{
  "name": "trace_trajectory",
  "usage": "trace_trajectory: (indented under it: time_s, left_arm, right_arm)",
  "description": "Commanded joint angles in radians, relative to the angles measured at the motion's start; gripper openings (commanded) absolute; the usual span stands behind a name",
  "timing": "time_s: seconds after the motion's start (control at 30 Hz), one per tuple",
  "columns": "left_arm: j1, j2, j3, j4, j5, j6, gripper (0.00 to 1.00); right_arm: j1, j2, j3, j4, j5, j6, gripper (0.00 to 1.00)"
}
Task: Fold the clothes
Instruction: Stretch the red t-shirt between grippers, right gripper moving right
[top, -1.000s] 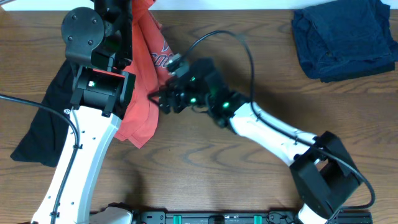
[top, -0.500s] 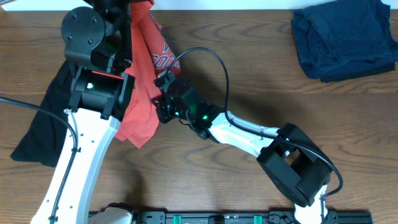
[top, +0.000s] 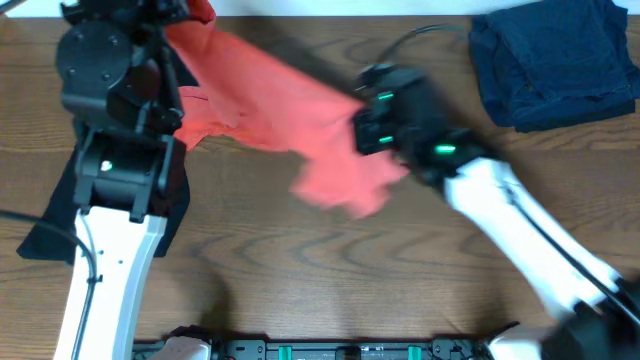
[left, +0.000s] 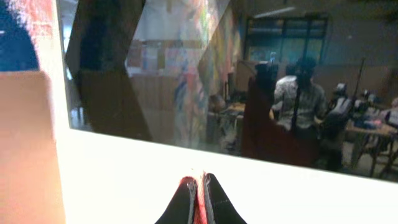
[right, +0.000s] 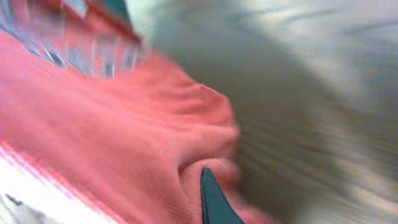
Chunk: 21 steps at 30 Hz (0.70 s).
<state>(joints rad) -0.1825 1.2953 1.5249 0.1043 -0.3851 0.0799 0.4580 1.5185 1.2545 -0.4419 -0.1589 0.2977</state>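
Note:
A red T-shirt (top: 290, 110) hangs stretched in the air between my two grippers, from the far left corner towards the table's middle, its lower part (top: 345, 185) drooping and blurred. My left gripper (left: 199, 186) is shut on a thin red edge of the shirt, raised and facing a window. In the overhead view that gripper is out of the frame. My right gripper (top: 368, 128) is shut on a bunched fold of the red T-shirt (right: 124, 143); its teal fingertip (right: 210, 199) presses into the cloth.
A pile of dark blue clothes (top: 555, 60) lies at the far right corner. A black garment (top: 45, 225) lies on the wooden table (top: 300, 280) at the left, partly under the left arm. The right arm (top: 520, 230) crosses the right half.
My right gripper has shut on the red shirt and swung right, pulling it out from a hanging bunch into a wide span. The left arm has shifted a little left.

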Motion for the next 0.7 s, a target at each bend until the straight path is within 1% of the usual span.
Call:
trace_trajectory:
  time_s: [0.0, 0.13, 0.27, 0.43, 0.5, 0.6, 0.67]
  left_arm:
    - [0.008, -0.063, 0.028, -0.029, -0.02, 0.018, 0.06]
    - [0.008, -0.124, 0.028, -0.129, -0.02, 0.017, 0.06]
    - [0.007, -0.204, 0.028, -0.307, -0.02, 0.011, 0.06]
    - [0.007, -0.301, 0.028, -0.562, -0.02, -0.08, 0.06]
    - [0.007, -0.328, 0.028, -0.651, -0.019, -0.121, 0.06]
    - [0.007, -0.339, 0.028, -0.754, -0.019, -0.162, 0.06]
    - [0.007, -0.33, 0.027, -0.803, -0.018, -0.169, 0.06]
  right_arm:
    - [-0.102, -0.122, 0.011, -0.081, -0.05, -0.076, 0.01]
    - [-0.204, -0.246, 0.03, -0.22, -0.075, -0.122, 0.01]
    - [-0.265, -0.335, 0.071, -0.387, -0.074, -0.177, 0.01]
    - [-0.283, -0.374, 0.147, -0.598, -0.073, -0.229, 0.01]
    - [-0.283, -0.373, 0.166, -0.651, -0.073, -0.237, 0.01]
    - [-0.283, -0.362, 0.166, -0.673, -0.066, -0.248, 0.01]
    - [-0.283, -0.339, 0.166, -0.674, -0.05, -0.249, 0.01]
